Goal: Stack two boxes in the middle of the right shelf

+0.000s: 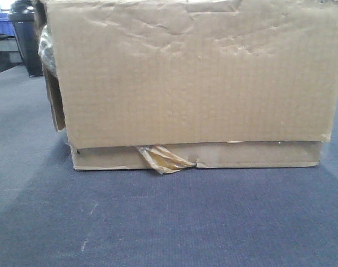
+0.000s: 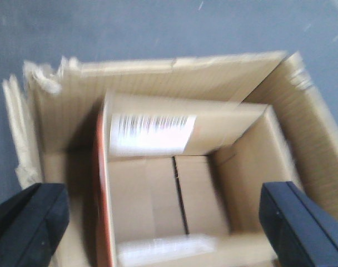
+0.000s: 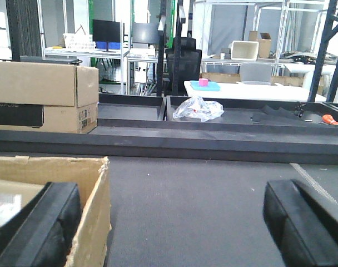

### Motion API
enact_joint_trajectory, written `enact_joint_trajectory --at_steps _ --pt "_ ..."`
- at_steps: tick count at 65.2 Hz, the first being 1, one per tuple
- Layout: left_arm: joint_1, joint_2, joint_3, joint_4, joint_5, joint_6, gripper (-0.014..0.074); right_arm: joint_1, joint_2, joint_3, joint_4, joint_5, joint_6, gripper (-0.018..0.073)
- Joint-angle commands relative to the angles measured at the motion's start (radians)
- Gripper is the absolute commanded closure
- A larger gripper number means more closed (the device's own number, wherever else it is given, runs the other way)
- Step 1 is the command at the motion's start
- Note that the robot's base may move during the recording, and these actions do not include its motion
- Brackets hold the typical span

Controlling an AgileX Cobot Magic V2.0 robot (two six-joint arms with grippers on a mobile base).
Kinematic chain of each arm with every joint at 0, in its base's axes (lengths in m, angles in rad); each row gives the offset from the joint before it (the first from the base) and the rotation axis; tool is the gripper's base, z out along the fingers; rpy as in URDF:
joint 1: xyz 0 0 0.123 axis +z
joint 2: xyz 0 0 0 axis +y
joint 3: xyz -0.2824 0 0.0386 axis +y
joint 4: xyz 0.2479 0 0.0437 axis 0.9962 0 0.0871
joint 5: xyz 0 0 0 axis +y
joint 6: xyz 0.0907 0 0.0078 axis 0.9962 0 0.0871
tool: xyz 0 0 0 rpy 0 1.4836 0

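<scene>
Large box point(image 1: 197, 72): plain brown corrugated, front face wrinkled/dented nr top, upright, resting directly on table. Its front wall below the hanging flap: brown, low, level; torn yellowish tape point(image 1: 164, 159) hanging at front, left of ctr.

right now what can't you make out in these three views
- Front view: the large box fills the frame, hiding whatever is behind it; the upper edge cuts off its top.
- Left wrist view: blur makes the barcode label unreadable.
- Right wrist view: a cardboard box, which one unclear, is cut by the left and bottom edges, its inside mostly blocked by a finger of the right claw.
</scene>
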Motion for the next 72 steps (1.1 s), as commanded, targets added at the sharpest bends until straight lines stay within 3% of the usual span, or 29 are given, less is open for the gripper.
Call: enact_joint_trajectory --at_steps 1,6,12,30,41,53,72 --pt "-0.007 -0.032 -0.072 0.024 0.033 0.001 -0.0003 0.0 0.004 -0.047 -0.009 0.013 -0.001 -0.001" --pt "-0.007 -0.036 -0.139 0.06 0.099 0.032 -0.0003 0.0 0.018 -0.105 -0.009 0.044 -0.001 -0.001" --pt "-0.005 -0.038 -0.205 0.102 0.099 0.072 -0.0003 0.0 0.066 -0.182 -0.009 0.116 -0.001 -0.001" --pt "-0.005 -0.084 -0.178 0.126 0.099 0.121 -0.0003 0.0 0.304 -0.515 -0.009 0.483 -0.001 -0.001" --pt "0.009 -0.135 -0.035 0.198 0.099 0.122 -0.0003 0.052 0.468 -0.705 0.012 0.643 -0.047 -0.001" --pt "0.055 -0.171 0.138 0.092 0.099 0.122 -0.0003 0.124 0.635 -0.841 0.012 0.785 -0.062 -0.001" --pt "0.057 -0.164 0.36 0.087 0.099 0.122 -0.0003 0.16 0.856 -0.901 0.023 0.932 -0.076 -0.001"
